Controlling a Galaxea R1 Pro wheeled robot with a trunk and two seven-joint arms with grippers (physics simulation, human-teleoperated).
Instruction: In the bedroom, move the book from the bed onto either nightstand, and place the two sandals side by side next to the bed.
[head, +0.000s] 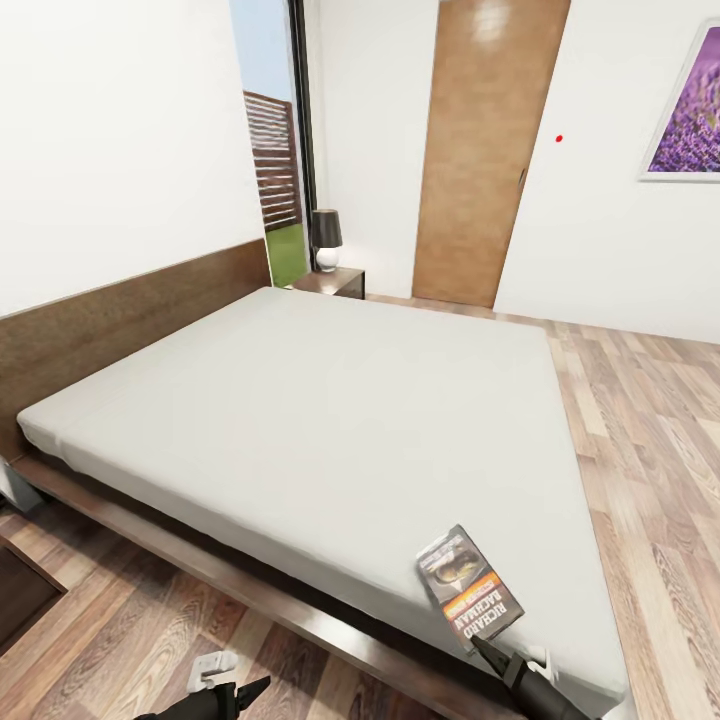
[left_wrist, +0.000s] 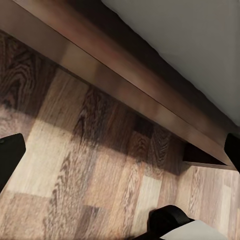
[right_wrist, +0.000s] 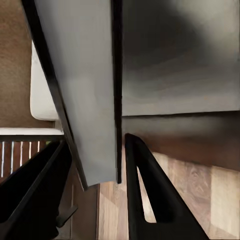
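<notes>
The book (head: 468, 588), with its dark cover, orange band and "RICHARD" lettering, is held up in my right gripper, above the near right corner of the bed (head: 330, 420). My right gripper (head: 482, 645) reaches its near end from below right. In the right wrist view the book (right_wrist: 95, 100) shows edge-on, grey pages between dark covers. The right gripper (right_wrist: 95, 141) is shut on it, one finger against each cover. My left gripper (head: 245, 688) hangs open over the floor beside the bed frame (left_wrist: 125, 80), with nothing between its fingers (left_wrist: 10, 155). A nightstand (head: 335, 281) stands at the bed's far side. The sandals are out of view.
A black-shaded lamp (head: 325, 238) stands on the far nightstand. Dark wooden furniture (head: 20, 590) sits low at the left by the headboard (head: 120, 320). A brown door (head: 485, 150), a tall window (head: 275, 150) and a lavender picture (head: 690, 100) line the far walls. Wood floor (head: 650, 450) runs along the bed's right.
</notes>
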